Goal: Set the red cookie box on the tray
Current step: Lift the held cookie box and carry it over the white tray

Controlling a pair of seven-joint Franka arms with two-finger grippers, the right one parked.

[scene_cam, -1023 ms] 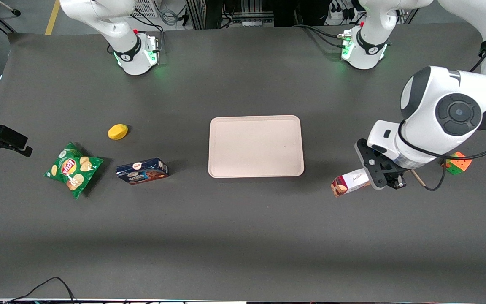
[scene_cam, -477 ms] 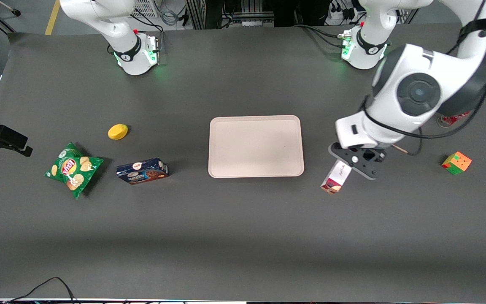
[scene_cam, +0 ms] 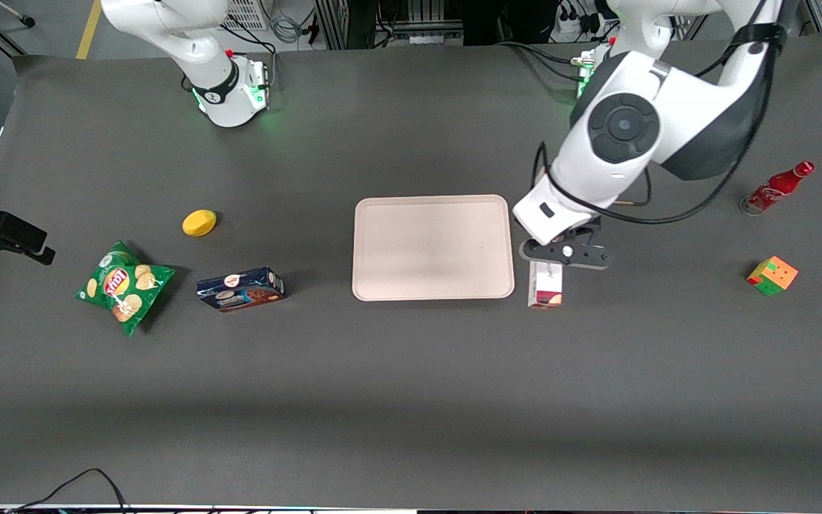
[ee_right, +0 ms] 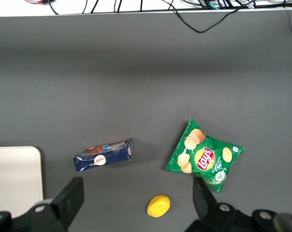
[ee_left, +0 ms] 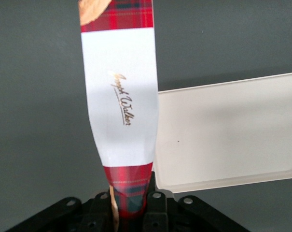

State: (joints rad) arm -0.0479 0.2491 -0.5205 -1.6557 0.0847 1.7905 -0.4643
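The red cookie box [scene_cam: 546, 284] hangs in the air just beside the tray's edge on the working arm's side, its long axis pointing toward the front camera. My left gripper [scene_cam: 562, 255] is shut on the box's end. In the left wrist view the red cookie box [ee_left: 120, 101] shows red plaid with a white label patch, its end squeezed between the gripper [ee_left: 132, 212] fingers. The pale beige-pink tray [scene_cam: 432, 246] lies flat at the table's middle with nothing on it, and the tray [ee_left: 232, 130] also shows beside the box in the wrist view.
A red soda bottle [scene_cam: 775, 188] and a colour cube [scene_cam: 772, 275] sit toward the working arm's end. A dark blue cookie box [scene_cam: 240, 288], a green chip bag [scene_cam: 123, 285] and a yellow lemon-like object [scene_cam: 199, 222] lie toward the parked arm's end.
My left gripper has carried the red cookie box from near the colour cube toward the tray, turning it until it points at the front camera. The soda bottle has come into view.
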